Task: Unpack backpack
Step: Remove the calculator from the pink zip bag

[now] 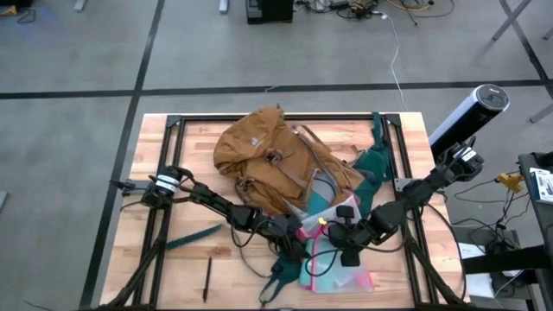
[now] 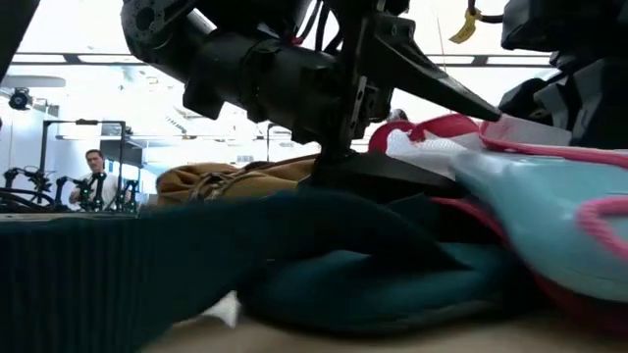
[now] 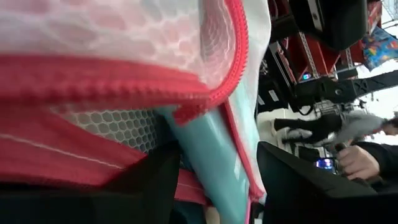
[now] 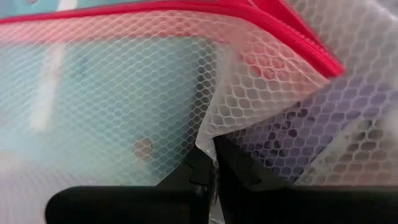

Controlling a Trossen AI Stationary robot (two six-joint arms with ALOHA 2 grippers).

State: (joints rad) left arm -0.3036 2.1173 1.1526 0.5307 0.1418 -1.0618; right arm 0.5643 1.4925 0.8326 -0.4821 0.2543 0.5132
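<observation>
The mustard-tan backpack (image 1: 268,155) lies on its side in the middle of the table, its grey-lined mouth toward the near right; it also shows as the backpack (image 2: 235,176) behind dark green fabric. A clear mesh pouch (image 1: 333,263) with pink zip edging and teal contents lies just outside that mouth. Both grippers are at it: my left gripper (image 1: 292,235) at its left end, my right gripper (image 1: 344,240) at its far right part. The pouch (image 3: 124,50) fills most of the left wrist view, and the pouch (image 4: 124,93) fills the right wrist view. In the low view the pouch (image 2: 530,186) sits raised on the green fabric. My left gripper (image 3: 214,186) has its two fingers on either side of the pouch's pink-edged side (image 3: 239,155), with the teal contents between them. It comes roughly level from the table's left. My right gripper (image 4: 213,167) pinches a small fold of the clear mesh wall (image 4: 208,140) between its fingertips, just below the pink zip edge. It comes from the table's right.
Dark green straps (image 1: 376,164) trail from the backpack toward the right. A loose green strap (image 1: 194,235) and a dark pen (image 1: 207,278) lie near the left front. A black frame rail (image 1: 164,173) borders the table. A person (image 2: 95,176) stands beyond; a hand (image 3: 354,162) shows far off.
</observation>
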